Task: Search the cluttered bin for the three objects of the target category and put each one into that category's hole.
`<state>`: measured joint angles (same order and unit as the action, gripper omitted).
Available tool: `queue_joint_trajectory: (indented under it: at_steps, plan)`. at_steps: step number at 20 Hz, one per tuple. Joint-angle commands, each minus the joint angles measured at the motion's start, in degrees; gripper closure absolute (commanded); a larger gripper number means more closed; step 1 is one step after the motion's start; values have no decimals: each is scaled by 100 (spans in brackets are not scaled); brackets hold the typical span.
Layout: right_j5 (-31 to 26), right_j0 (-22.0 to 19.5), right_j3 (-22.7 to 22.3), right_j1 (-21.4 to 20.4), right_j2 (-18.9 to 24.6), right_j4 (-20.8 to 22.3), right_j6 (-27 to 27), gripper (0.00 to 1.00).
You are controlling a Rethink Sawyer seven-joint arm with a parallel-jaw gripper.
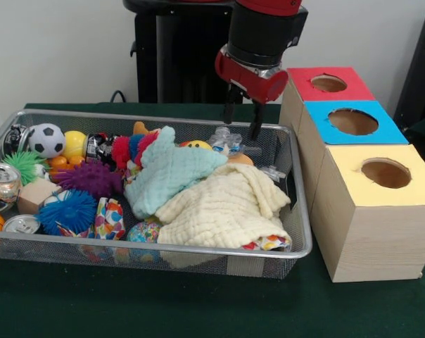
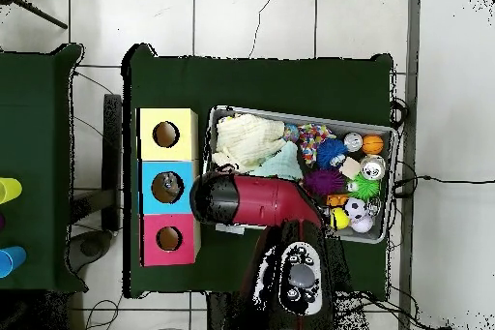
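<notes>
Our gripper hangs open-fingered over the bin's far corner.
We see a crushed bottle beneath it, beside cream and mint cloths, balls, cans.

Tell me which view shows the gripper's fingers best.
The front view. The gripper hangs over the far side of the cluttered bin, its two dark fingers pointing down, spread apart and empty. In the overhead view the red arm covers them completely.

Three boxes in a row just beside the bin, a clear bottle inside the blue one.
</notes>
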<state>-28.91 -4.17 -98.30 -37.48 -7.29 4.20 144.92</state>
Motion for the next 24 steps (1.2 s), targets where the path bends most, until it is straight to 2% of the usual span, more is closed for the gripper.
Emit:
queue_joint_trajectory:
  at_steps: [1,9,13,24]
  plan:
    - [381,-28,-310,167,595,121,42,0]
    - [143,132,-34,224,355,281,14,0]
    - [70,280,178,418,21,473,72,0]
    - [234,531,471,864,-398,825,263,0]
